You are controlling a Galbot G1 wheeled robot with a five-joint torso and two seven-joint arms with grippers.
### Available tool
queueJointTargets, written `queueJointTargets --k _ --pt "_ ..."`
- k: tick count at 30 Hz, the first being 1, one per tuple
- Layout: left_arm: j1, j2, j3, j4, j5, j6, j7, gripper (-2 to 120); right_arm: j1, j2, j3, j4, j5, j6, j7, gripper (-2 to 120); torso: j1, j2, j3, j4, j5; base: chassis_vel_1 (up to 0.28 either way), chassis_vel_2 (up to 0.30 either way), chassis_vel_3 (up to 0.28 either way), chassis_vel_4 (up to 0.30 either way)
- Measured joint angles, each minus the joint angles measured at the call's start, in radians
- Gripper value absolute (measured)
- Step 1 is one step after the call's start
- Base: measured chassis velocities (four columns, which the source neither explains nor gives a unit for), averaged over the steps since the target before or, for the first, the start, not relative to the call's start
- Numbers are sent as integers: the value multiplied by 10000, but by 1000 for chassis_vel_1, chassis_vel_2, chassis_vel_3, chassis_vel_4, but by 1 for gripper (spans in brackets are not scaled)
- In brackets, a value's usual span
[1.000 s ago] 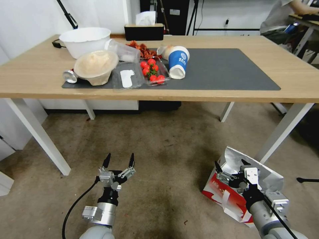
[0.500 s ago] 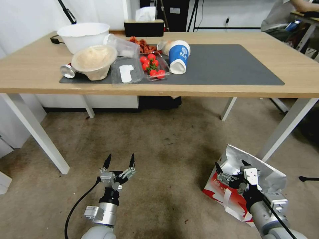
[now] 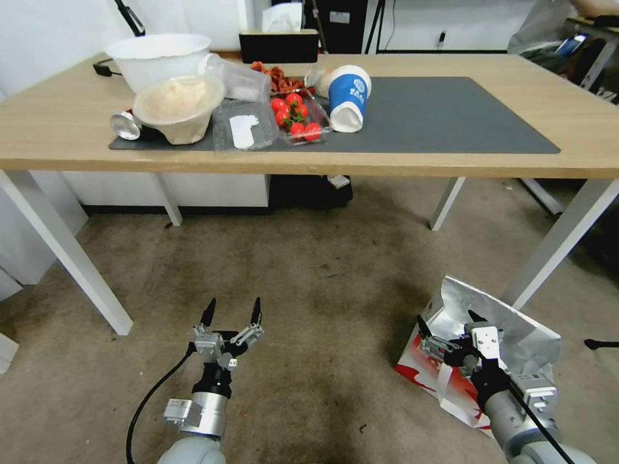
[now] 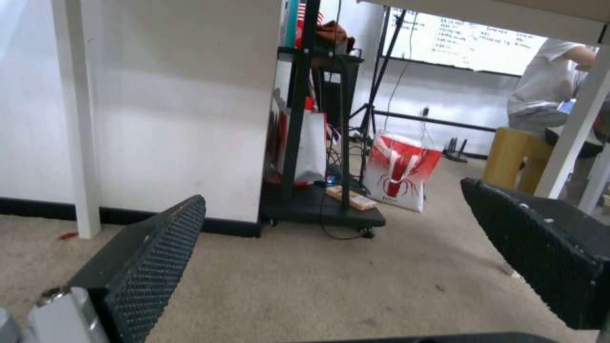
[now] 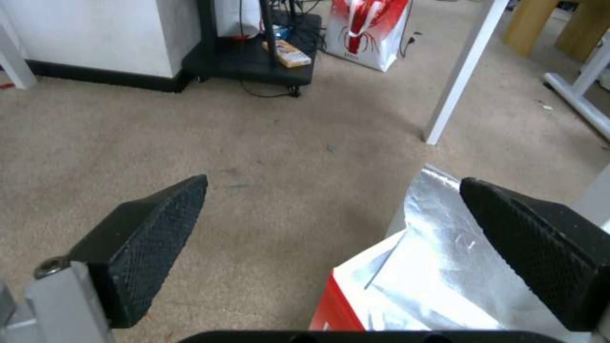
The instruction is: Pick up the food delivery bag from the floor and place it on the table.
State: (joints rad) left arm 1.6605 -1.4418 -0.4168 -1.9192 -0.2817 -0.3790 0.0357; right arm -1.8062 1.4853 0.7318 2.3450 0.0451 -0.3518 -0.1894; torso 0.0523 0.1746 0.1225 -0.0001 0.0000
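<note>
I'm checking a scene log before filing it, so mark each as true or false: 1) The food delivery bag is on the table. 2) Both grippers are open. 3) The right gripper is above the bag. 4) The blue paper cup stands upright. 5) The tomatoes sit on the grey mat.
1) False: the food delivery bag stands on the floor beside a leg of the table.
2) True: the left gripper and the right gripper are both spread.
3) True.
4) False: the blue paper cup lies tipped on its side.
5) True: the tomatoes are on the grey mat.
</note>
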Motion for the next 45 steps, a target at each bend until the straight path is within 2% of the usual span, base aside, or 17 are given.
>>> queueJointTargets --k 20,35,45 --pt "148 33 1 -74 -12 -186 -5 100 -163 62 19 222 -25 -12 2 100 -107 -712 -606 0 0 0 0 0 0" --pt "110 55 21 -62 -71 -250 -11 100 -234 59 150 389 -7 -11 8 100 -156 -1375 -1222 0 0 0 0 0 0" --pt "100 64 20 -32 -79 -251 -7 100 -237 88 142 390 -4 -36 29 100 -199 -1528 -1225 0 0 0 0 0 0"
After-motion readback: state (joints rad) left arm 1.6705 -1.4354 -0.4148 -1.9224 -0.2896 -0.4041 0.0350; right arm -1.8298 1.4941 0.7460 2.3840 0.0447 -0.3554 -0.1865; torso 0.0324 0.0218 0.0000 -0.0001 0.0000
